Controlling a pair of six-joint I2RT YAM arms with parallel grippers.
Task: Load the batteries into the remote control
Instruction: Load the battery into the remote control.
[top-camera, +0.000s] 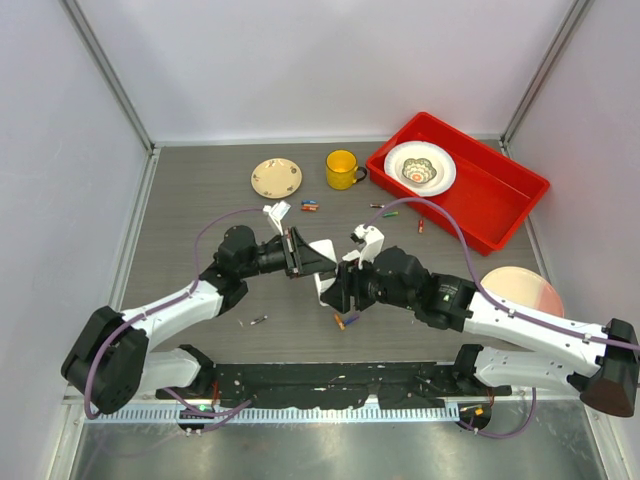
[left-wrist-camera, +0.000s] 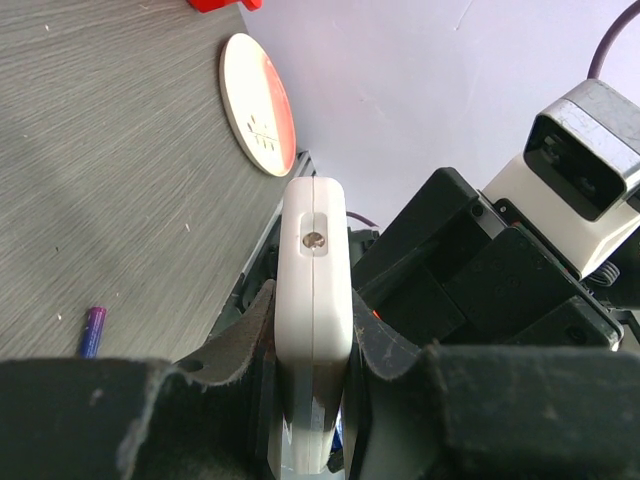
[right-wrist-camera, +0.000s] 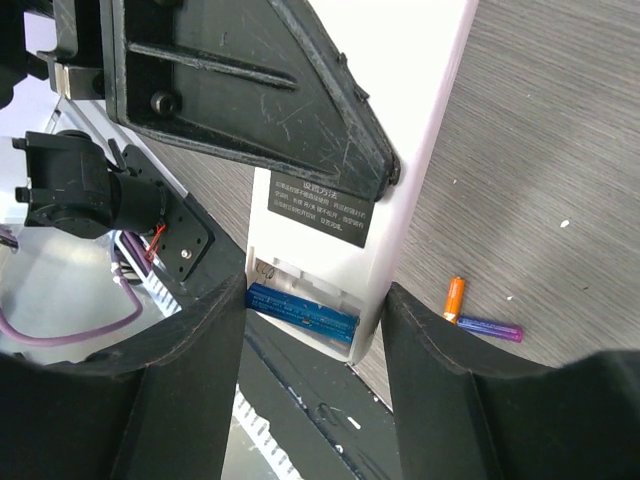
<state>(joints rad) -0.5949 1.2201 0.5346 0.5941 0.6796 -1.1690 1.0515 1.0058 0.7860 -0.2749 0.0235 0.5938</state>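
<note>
Fingers of the left gripper (left-wrist-camera: 315, 322) are clenched on the broad faces of the slim white plastic remote control (left-wrist-camera: 313, 270), held over the grey table (right-wrist-camera: 560, 150) mid-scene. Its holed end faces back toward that wrist. The open compartment end, with a blue battery (right-wrist-camera: 300, 311) inside, sits between the fingers of the right gripper (right-wrist-camera: 315, 302); whether they press it I cannot tell. The writing on the black label (right-wrist-camera: 318, 208) is too small to read. An orange battery (right-wrist-camera: 454, 298) and a purple battery (right-wrist-camera: 491, 328) lie on the near side.

One remote control (left-wrist-camera: 313, 290), one mug (top-camera: 341, 169), one tray (top-camera: 492, 196)

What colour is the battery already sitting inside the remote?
Blue; the battery shows best in the right wrist view.
</note>
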